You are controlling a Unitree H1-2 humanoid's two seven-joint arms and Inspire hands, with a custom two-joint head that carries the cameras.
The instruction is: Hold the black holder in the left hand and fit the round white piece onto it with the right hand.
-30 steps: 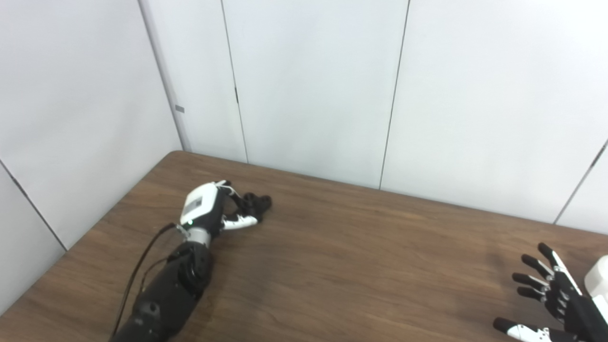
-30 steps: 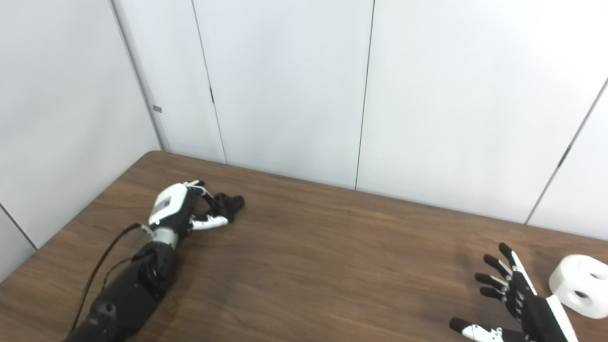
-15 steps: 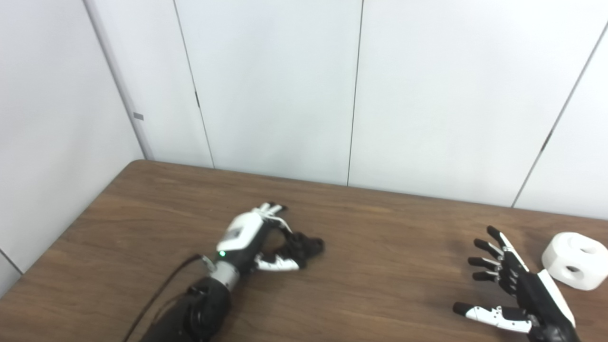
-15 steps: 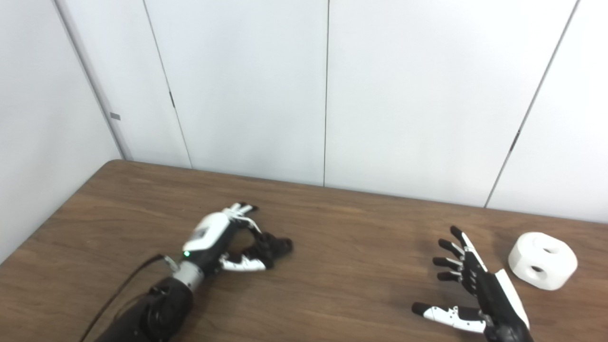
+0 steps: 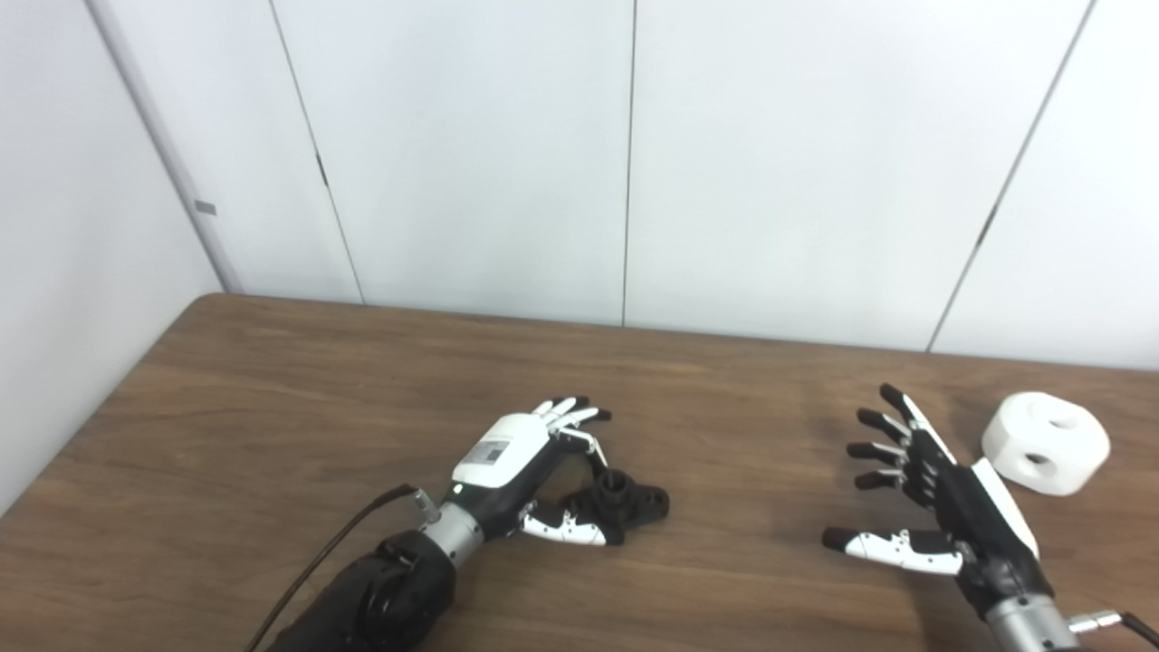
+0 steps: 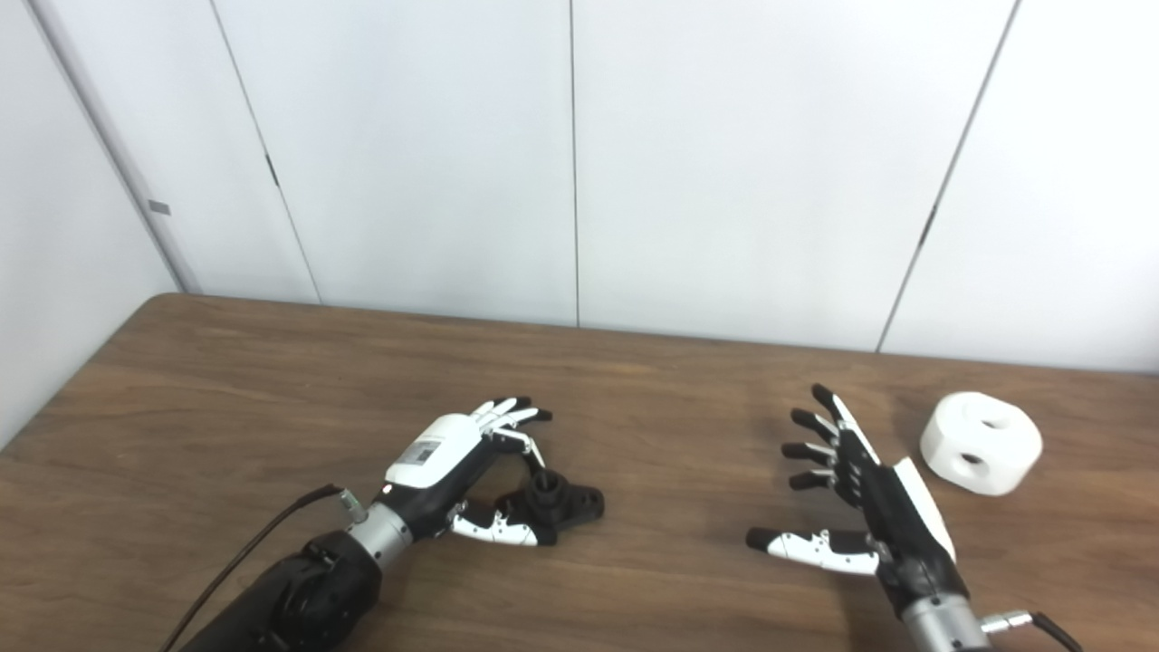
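The black holder [image 5: 625, 503] was held in the left hand, long axis running left to right, its socket facing up. The left hand [image 5: 534, 466] gripped it between thumb and index finger, the other fingers extended. The right hand [image 5: 933, 498] hovered empty, fingers apart, beside the round white piece [image 5: 1046, 442], presumably positioned to collect it.

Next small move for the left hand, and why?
Probably keep the left hand closed on the black holder, holding it steady for the white piece: its thumb and index finger already grip the holder. The right hand is open beside the round white piece.
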